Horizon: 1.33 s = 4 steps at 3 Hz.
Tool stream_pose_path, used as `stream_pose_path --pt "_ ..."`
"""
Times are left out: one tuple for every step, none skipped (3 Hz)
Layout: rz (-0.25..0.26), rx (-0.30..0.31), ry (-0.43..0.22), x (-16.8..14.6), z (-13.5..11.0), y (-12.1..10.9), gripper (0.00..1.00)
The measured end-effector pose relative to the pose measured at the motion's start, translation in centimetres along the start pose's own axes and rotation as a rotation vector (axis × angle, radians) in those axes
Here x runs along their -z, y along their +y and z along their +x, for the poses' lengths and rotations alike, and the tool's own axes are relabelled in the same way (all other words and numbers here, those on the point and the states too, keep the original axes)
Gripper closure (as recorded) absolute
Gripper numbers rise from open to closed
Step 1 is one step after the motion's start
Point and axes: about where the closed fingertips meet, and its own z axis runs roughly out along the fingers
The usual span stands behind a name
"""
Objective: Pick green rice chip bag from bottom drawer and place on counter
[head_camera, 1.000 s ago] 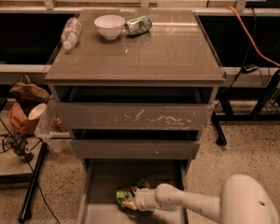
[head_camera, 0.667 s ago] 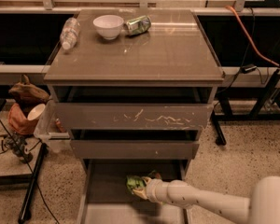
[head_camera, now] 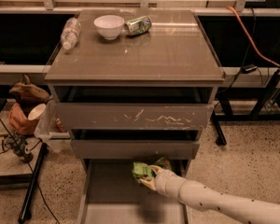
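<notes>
Stretching the pale arm (head_camera: 224,202) in low from the lower right, angling up-left, pinching the green rice chip bag (head_camera: 141,170) in the gripper (head_camera: 147,180) at the back of the bottom drawer (head_camera: 107,195).

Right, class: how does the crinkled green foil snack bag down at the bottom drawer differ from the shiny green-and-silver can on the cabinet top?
The crinkled green foil snack bag is soft and creased; the shiny green-and-silver can is a rigid cylinder. The bag is gripped in the robot's hand above the open bottom drawer; the can lies loose on its side on the grey-brown counter. Both are mostly green.
</notes>
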Motion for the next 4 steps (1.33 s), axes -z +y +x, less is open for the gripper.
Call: stream_pose_path --pt "-0.005 0.002 0.001 -0.1 0.0 0.2 1.0" --pt "-0.008 0.003 0.004 0.2 -0.5 0.1 1.0" --pt "-0.026 -0.043 0.012 3.7 -5.1 1.3 1.0" --pt "-0.089 -0.09 0.068 7.2 -8.9 5.1 1.0"
